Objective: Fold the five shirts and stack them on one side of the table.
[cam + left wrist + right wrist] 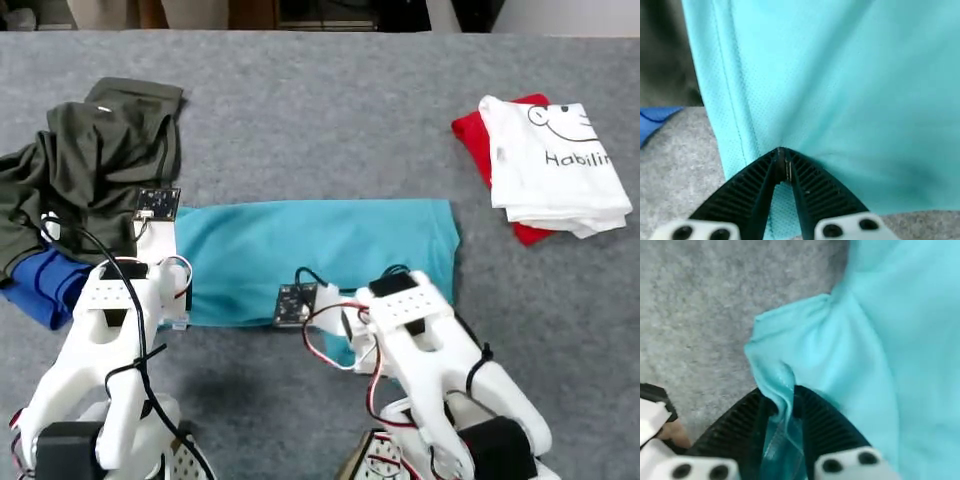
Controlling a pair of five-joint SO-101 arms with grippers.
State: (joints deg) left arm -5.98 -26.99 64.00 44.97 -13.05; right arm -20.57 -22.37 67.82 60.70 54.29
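I have the teal shirt (320, 250) pinched at two spots, laid flat mid-table.
My left gripper (782, 159) is clamped tight on its hem at 8 o'clock; my right gripper (786, 396) is closed on bunched fabric at 6 o'clock.

Hidden: red shirt (468, 132) mostly under white shirt (555, 165); blue shirt (42, 287) partly beneath olive shirt (100, 150).

I read the turquoise shirt (320, 245) as plain, with tone-on-tone stitching. The olive shirt (100, 150) is dark and plain, the blue shirt (40, 285) royal blue, the red shirt (468, 130) solid red, the white shirt (555, 165) marked with black print. The table (330, 120) is mottled grey
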